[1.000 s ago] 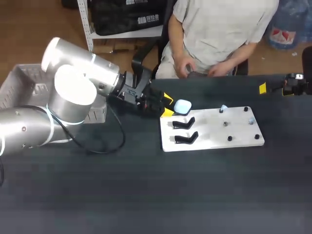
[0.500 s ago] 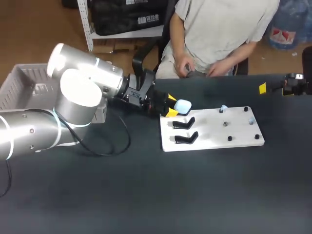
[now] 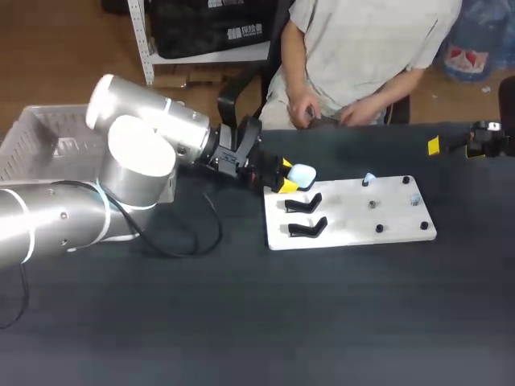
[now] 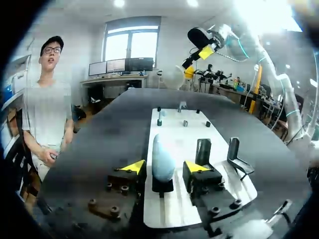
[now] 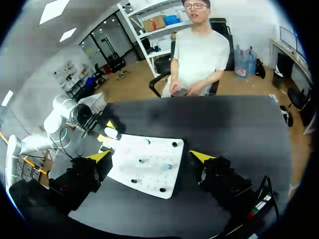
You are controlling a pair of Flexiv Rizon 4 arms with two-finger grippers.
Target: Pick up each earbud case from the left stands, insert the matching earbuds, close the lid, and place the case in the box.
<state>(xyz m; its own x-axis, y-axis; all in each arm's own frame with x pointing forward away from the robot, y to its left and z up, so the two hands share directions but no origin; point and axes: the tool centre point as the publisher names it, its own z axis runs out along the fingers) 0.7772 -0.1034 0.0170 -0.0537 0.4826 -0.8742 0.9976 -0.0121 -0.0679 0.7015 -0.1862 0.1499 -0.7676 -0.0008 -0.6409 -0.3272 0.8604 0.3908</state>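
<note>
A pale blue earbud case (image 3: 303, 174) stands upright on the far left stand of the white board (image 3: 354, 225). My left gripper (image 3: 287, 175) straddles it. In the left wrist view the case (image 4: 162, 159) sits between the yellow tips of that gripper (image 4: 164, 167), a thin gap on each side, so it is open. Two empty black stands (image 3: 304, 203) (image 3: 309, 228) are beside it. Small earbuds (image 3: 368, 178) (image 3: 414, 199) rest on pegs further right. My right gripper (image 3: 483, 138) hovers open at the far right edge, and its own view shows the right gripper (image 5: 150, 156) wide apart high over the table.
A grey crate (image 3: 36, 133) sits at the left, beyond my left arm. A black cable (image 3: 193, 241) loops on the table under that arm. Black pegs (image 3: 425, 226) dot the board's right part. A person sits behind the far edge, hands off the table.
My left gripper has slid right until its tips flank the case, and its fingers have narrowed around it. The right arm has not moved.
</note>
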